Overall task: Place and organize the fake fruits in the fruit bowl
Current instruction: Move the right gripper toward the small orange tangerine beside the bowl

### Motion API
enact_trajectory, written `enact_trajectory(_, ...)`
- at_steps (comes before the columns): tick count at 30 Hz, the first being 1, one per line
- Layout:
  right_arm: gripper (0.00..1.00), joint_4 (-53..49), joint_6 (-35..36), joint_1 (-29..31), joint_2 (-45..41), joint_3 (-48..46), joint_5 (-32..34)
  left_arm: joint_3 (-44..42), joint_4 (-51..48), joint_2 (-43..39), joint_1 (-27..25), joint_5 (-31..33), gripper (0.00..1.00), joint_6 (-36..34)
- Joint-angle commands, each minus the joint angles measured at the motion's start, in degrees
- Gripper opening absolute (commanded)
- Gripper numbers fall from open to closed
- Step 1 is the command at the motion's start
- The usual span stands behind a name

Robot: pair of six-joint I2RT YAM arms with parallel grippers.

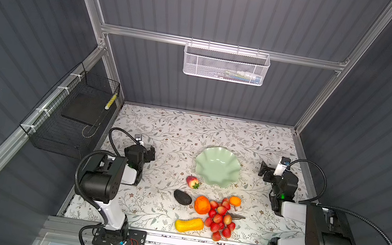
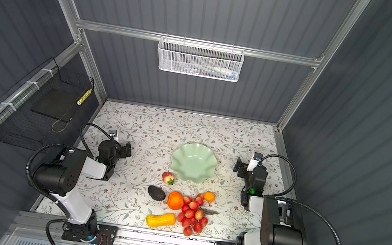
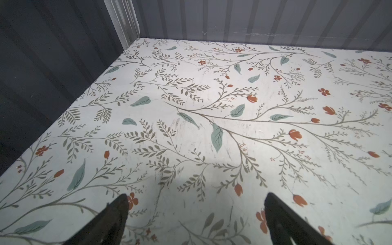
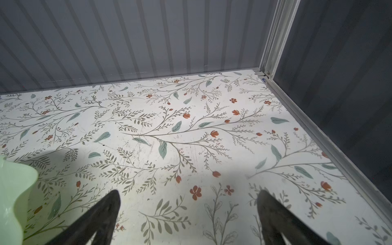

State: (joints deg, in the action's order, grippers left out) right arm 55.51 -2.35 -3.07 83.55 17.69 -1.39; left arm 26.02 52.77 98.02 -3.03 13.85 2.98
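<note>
- Black left fingers (image 3: 114,218) and right fingers (image 4: 101,214) crowd the near edge of their wrist views. Both pairs are spread wide and grasp nothing, with only the flowered worktop (image 3: 212,127) between them.
- In both top views the fruit bowl (image 1: 217,166) sits mid-worktop, empty, between the two arms. The right wrist view catches its wavy edge off to one side.
- Every fruit lies outside the bowl, on the side toward the arm bases:
  - strawberry (image 1: 192,182) just beside the rim
  - avocado (image 1: 182,197) on its own
  - larger orange (image 1: 202,205) against the berry bunch (image 1: 220,220)
  - smaller orange (image 1: 235,201) at the bunch's far end
  - gourd (image 1: 189,225) nearest the worktop's front edge
- All look like light, stiff, smooth plastic, so I expect little give and some slip under the fingers.
- Both oranges will likely roll, so take each squarely across the middle.
- Gourd and avocado are best pinched across their short width.
- Berries look loosely joined and may dangle, so grasp the stem or the cluster's thick middle.
- Glossy and shallow, the bowl could skid or chip if knocked, so lower the fruit in gently.
</note>
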Motion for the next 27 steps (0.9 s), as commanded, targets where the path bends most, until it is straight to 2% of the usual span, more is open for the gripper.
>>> enact_trajectory(1, 0.99, 0.78, 0.68, 0.08, -0.11, 0.52, 0.03, -0.27, 1.54, 0.06, 0.02, 0.21, 1.00, -1.24)
enact_trajectory(27, 0.99, -0.33, -0.11, -0.45, -0.05, 1.16, 0.06, -0.73, 2.21, -0.10, 0.04, -0.20, 1.00, -1.31)
